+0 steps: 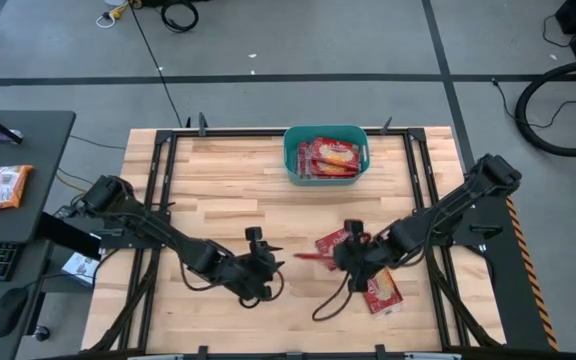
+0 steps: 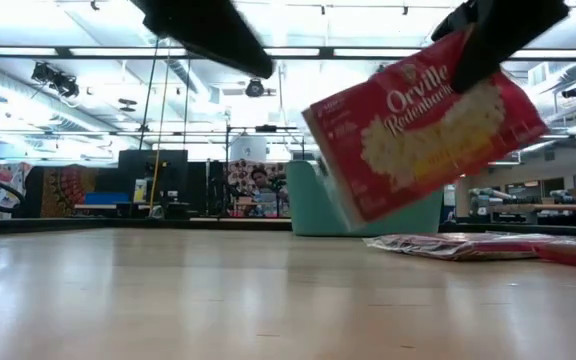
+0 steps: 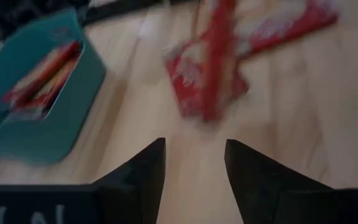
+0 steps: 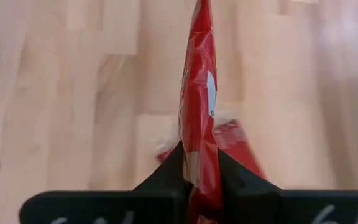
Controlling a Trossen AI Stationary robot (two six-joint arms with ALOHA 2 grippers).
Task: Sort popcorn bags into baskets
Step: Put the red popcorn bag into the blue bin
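Note:
A teal basket stands at the table's far middle with a few red popcorn bags lying in it. My right gripper is shut on one red popcorn bag, which shows edge-on in the right wrist view. Two more bags lie flat on the wood: one beside the gripper, one nearer the near edge. My left gripper is open and touches nothing, left of the held bag, well above the table. My right gripper pinches the popcorn bag between its two fingers, one on each flat face, at the bag's end nearest the wrist. The fingers come from the table's right. The bag is lifted clear of the table, tilted, its far corner lowest.
The flat bags on the table show at the low view's right, in front of the basket. A black frame borders the wooden top. A desk with an orange-red packet and a keyboard stands left of the table.

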